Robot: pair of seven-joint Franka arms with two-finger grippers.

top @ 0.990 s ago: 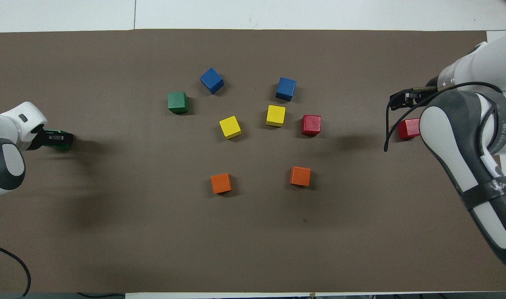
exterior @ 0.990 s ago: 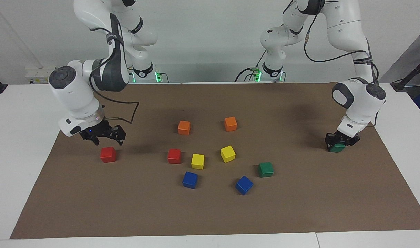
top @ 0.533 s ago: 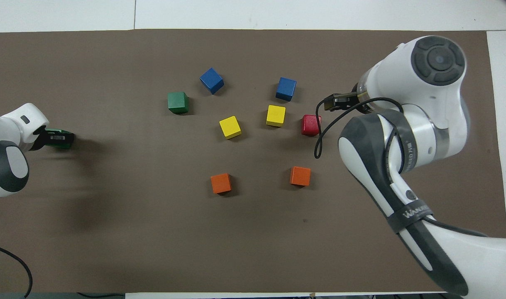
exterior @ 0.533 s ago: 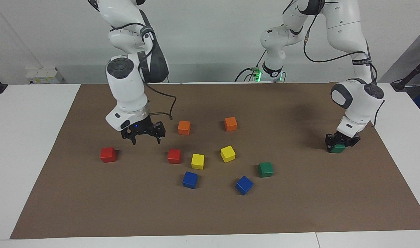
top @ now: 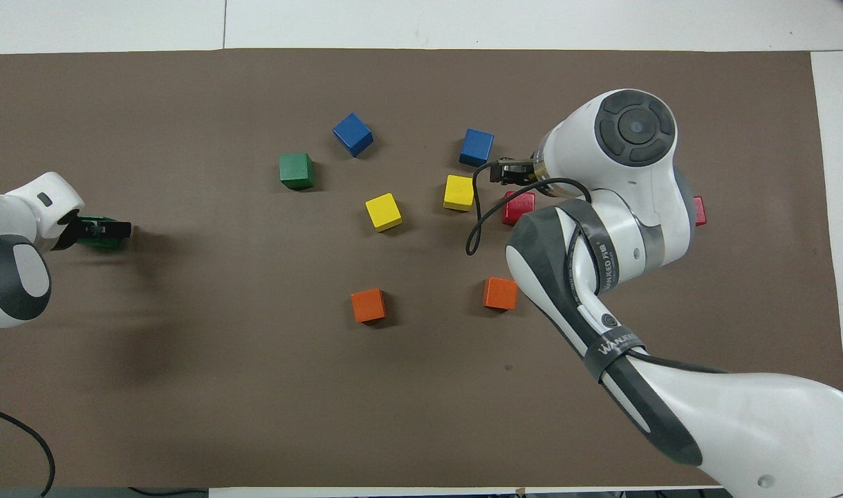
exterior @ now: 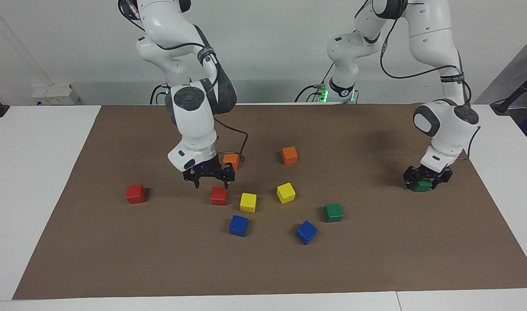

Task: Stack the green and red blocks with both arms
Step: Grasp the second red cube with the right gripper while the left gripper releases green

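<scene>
My right gripper (exterior: pixel 209 179) hangs just above the central red block (exterior: pixel 218 195), fingers apart, set to drop on it. My left gripper (exterior: pixel 426 178), frame right, has its fingers spread around a green block (exterior: pixel 421 186) sitting on the mat. Second red block (exterior: pixel 135 193) is frame left and second green block (exterior: pixel 333 212) lower centre. Counts: two red, two green, two yellow, two blue, two orange.

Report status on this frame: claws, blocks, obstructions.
Right claw open over the middle red block. Left claw open around a green block on the mat. Yellow block sits beside that red.
</scene>
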